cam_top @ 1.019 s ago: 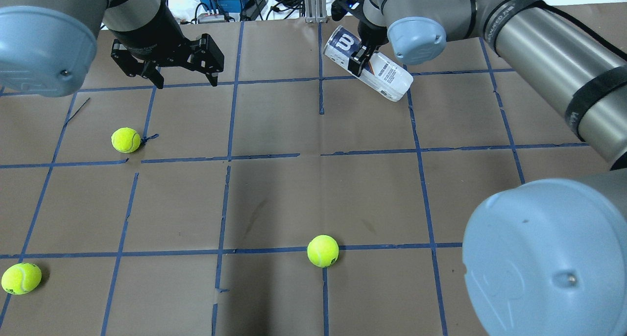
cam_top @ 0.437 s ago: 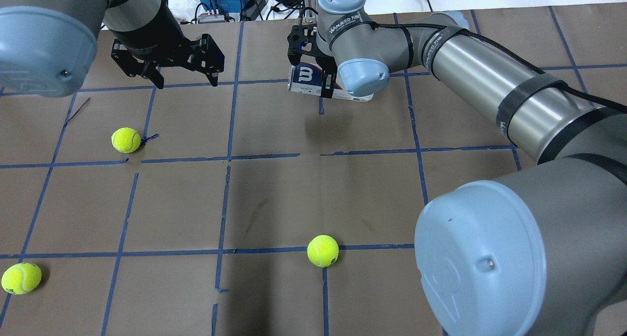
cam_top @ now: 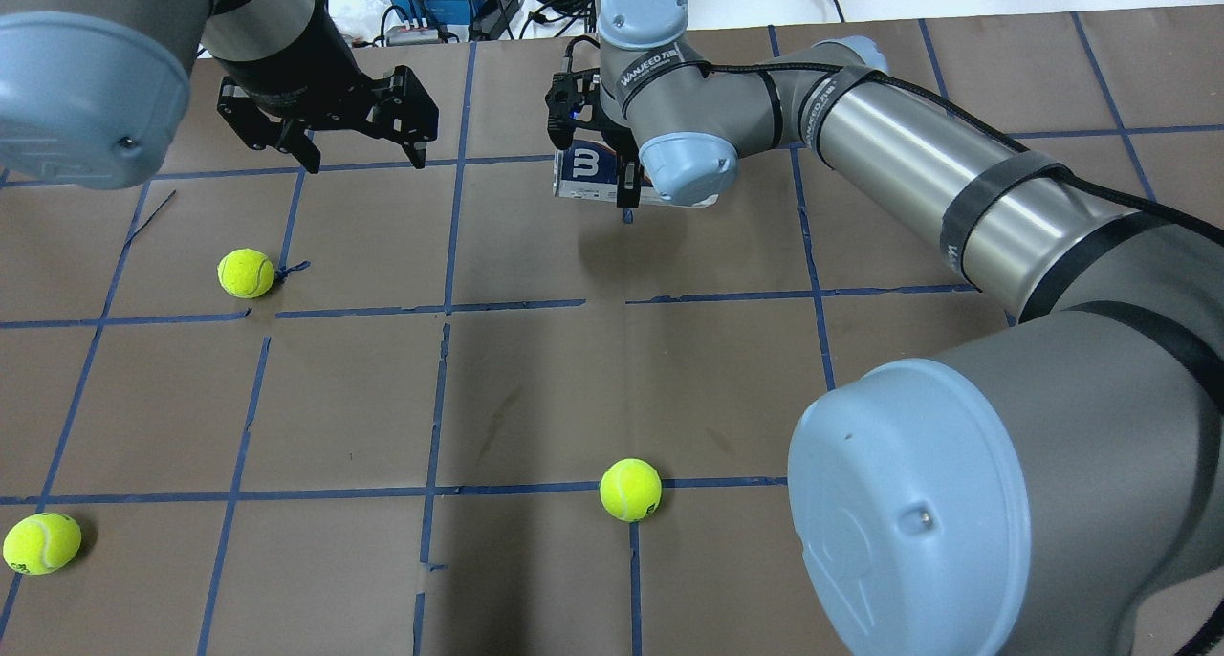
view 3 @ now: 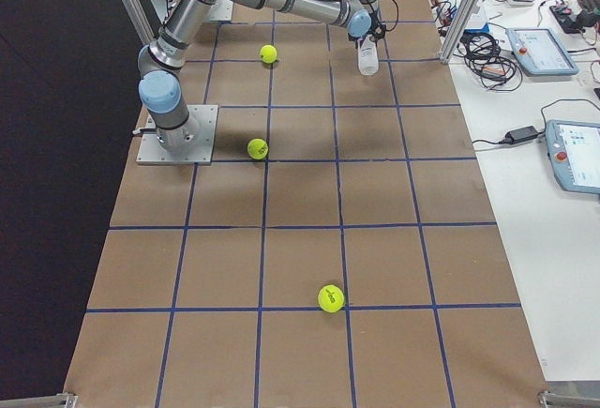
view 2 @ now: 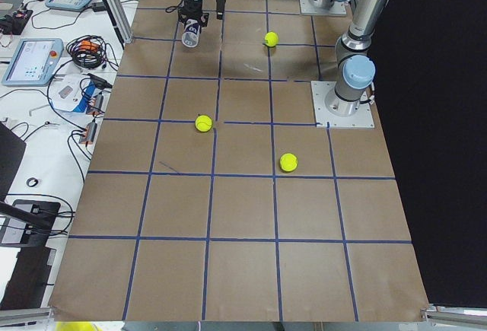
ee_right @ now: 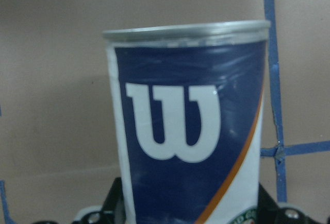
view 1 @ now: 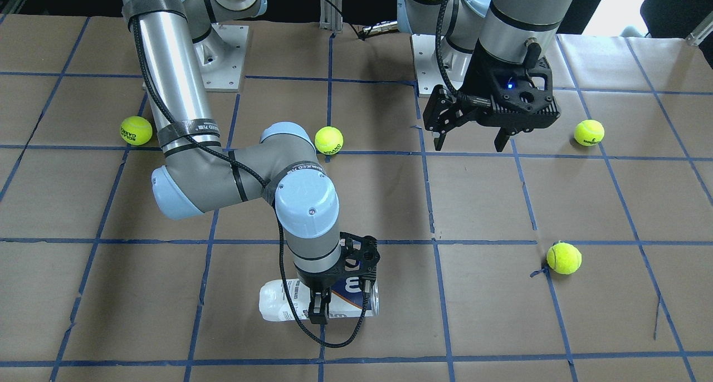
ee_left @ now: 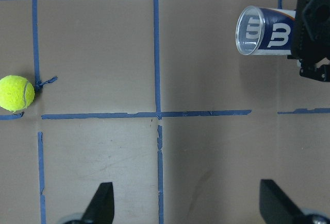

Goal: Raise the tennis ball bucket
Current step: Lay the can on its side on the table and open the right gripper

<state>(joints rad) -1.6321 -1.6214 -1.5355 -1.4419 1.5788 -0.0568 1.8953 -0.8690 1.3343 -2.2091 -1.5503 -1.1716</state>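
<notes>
Right gripper [view 1: 342, 298] clamped across tube [view 1: 278, 308] near middle. Tube level, seemingly airborne, 12 o'clock from ball [cam_top: 630, 490]. Likely light, slick, crushable: squeeze the label gently. Left gripper [view 1: 468, 143] spread wide, empty.

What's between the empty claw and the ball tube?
Between the left gripper and the tennis ball bucket, only taped brown paper, per the overhead view.

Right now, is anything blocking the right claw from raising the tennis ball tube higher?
Nothing visible does. The right claw is shut on the tennis ball tube, which hangs clear of the table; the open left claw hangs well aside.
</notes>
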